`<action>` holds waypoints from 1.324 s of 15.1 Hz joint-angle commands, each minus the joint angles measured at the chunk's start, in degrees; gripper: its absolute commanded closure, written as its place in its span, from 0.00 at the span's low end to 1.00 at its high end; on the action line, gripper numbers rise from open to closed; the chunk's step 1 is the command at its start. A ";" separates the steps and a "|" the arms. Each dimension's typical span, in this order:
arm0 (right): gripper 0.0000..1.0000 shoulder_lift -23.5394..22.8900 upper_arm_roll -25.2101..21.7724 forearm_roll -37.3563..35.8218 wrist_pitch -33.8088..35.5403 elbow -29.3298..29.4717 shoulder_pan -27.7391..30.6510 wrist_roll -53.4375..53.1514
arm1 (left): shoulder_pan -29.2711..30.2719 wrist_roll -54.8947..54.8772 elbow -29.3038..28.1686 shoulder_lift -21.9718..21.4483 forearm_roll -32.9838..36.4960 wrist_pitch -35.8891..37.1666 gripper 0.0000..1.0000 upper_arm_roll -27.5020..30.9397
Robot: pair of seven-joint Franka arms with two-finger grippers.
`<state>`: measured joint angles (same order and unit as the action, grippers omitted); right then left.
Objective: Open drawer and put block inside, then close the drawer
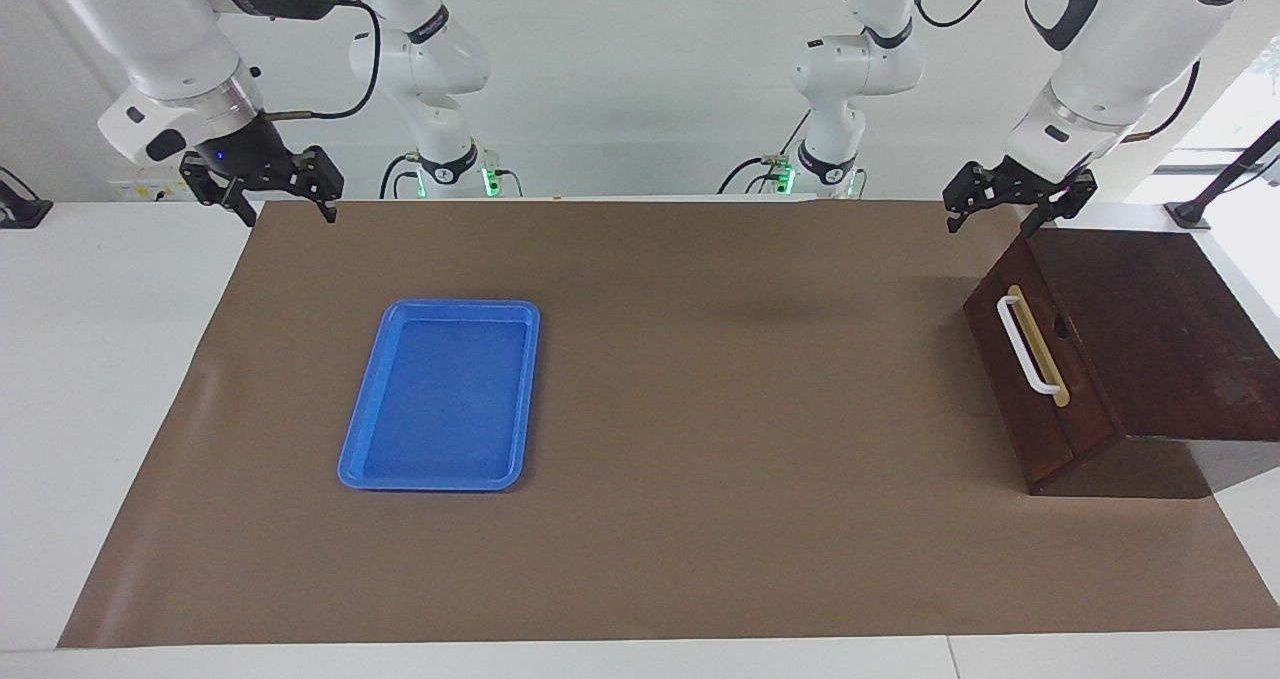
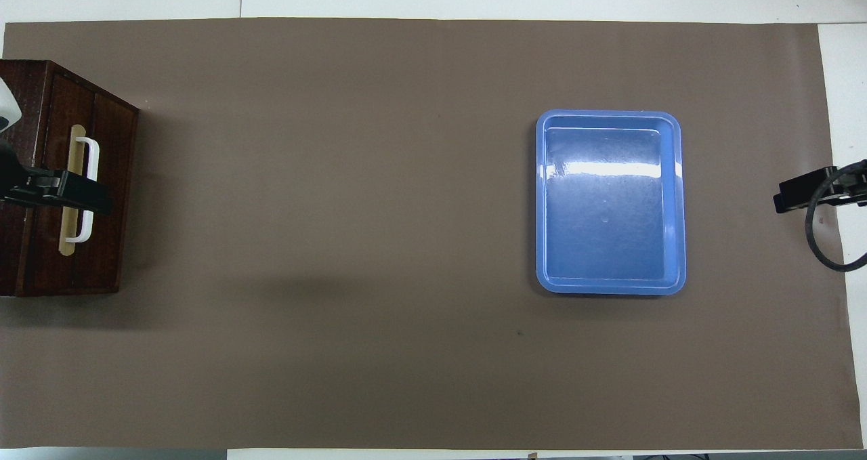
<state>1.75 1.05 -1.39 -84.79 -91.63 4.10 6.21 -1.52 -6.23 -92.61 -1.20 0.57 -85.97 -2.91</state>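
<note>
The drawer is closed in a dark brown wooden box at the left arm's end of the table. Its white bar handle faces the middle of the table. My left gripper is open and hangs in the air over the box's top edge above the drawer front, touching nothing. In the overhead view the left gripper covers part of the handle. My right gripper is open and waits over the mat's edge at the right arm's end. The block is out of view.
A flat blue tray with nothing in it lies on the brown mat toward the right arm's end. In the overhead view the tray sits well apart from the box. White table surrounds the mat.
</note>
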 commanded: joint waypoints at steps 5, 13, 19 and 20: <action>0.00 -0.08 0.44 -0.02 -0.72 0.22 0.64 1.34 | -1.38 -0.19 -1.34 -1.17 0.66 0.45 0.00 0.89; 0.00 -0.08 0.44 -0.02 -0.72 0.22 0.64 1.26 | -1.47 -0.10 -0.90 -1.08 0.66 -0.08 0.00 0.71; 0.00 -0.08 0.44 -0.02 -0.72 0.22 0.64 1.26 | -1.47 0.34 -0.82 -1.08 0.66 0.01 0.00 0.71; 0.00 -0.08 0.44 -0.02 -0.72 0.22 0.64 1.26 | -1.47 0.34 -0.82 -1.08 0.66 0.01 0.00 0.71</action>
<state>1.75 1.05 -1.39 -84.80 -91.63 4.10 6.21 -2.01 -6.25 -92.69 -1.28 0.57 -85.85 -2.96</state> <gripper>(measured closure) 0.000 0.000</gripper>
